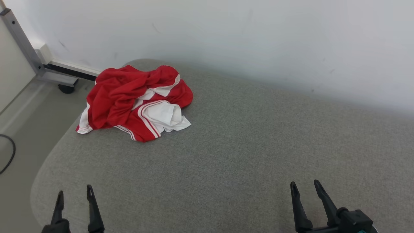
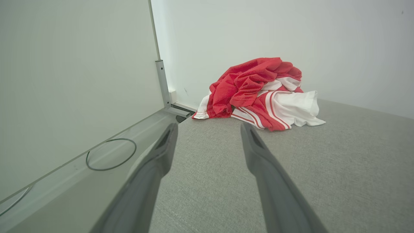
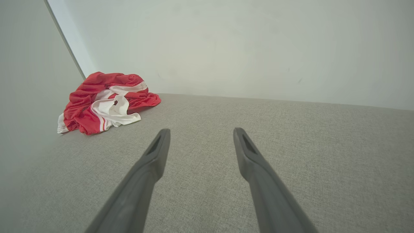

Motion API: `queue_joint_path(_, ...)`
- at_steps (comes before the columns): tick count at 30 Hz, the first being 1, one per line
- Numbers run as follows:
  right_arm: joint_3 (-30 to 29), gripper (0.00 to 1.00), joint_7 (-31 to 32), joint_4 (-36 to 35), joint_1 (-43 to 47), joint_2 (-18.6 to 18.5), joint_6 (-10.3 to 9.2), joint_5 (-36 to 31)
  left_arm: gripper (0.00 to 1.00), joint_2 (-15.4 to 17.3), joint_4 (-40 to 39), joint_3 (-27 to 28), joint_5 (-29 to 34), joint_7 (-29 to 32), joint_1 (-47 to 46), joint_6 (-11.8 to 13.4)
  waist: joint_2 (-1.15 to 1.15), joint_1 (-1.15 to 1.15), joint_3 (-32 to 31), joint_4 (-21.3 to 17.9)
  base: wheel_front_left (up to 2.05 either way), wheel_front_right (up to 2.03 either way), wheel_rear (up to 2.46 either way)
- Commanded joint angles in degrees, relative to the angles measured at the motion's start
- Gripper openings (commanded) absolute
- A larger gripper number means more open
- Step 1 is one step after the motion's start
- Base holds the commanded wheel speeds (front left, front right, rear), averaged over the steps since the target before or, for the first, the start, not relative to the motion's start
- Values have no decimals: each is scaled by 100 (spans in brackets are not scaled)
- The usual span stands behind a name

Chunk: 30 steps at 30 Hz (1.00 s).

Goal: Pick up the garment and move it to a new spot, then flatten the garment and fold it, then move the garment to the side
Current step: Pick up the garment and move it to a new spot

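The red-and-white garment (image 1: pixel 136 100) lies crumpled in a heap at the far left corner of the grey fabric-covered counter (image 1: pixel 233 149), close to the wall and to the counter's left edge. The left hand (image 1: pixel 74 191) and the right hand (image 1: pixel 304 183) both hover over the near edge with fingers spread apart and nothing between them. The garment lies ahead of the left hand and slightly to its right. From the right hand it is well apart, far to the left and ahead. The left arm is therefore the nearer one for the pickup. The heap is broader across than deep and shows no clear long axis. Layers overlap, so collar, sleeves or waistband cannot be identified, and the garment type remains uncertain.
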Motion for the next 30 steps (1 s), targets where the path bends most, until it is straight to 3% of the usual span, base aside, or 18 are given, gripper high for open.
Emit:
queue_joint_path(1,28,100,-10,-12,-75,-9,19,-33,100,14,-11,57,16,-14,-187,-34,0,0,150,-149,0,0,0)
queue_joint_path(16,119,100,-9,-220,-813,-11,19,-70,100,485,685,775,-158,-14,-2457,-536,0,0,1204,-1316,0,0,0)
queue_joint_path(24,91,100,-10,-419,-1151,-6,19,66,100,1230,1966,1030,-396,45,-3714,-846,0,0,1664,-2104,0,0,0)
queue_joint_path(30,7,100,-10,-486,-1263,-4,19,172,100,1706,2530,1104,-474,288,-4285,-871,0,0,1843,-2486,0,0,0)
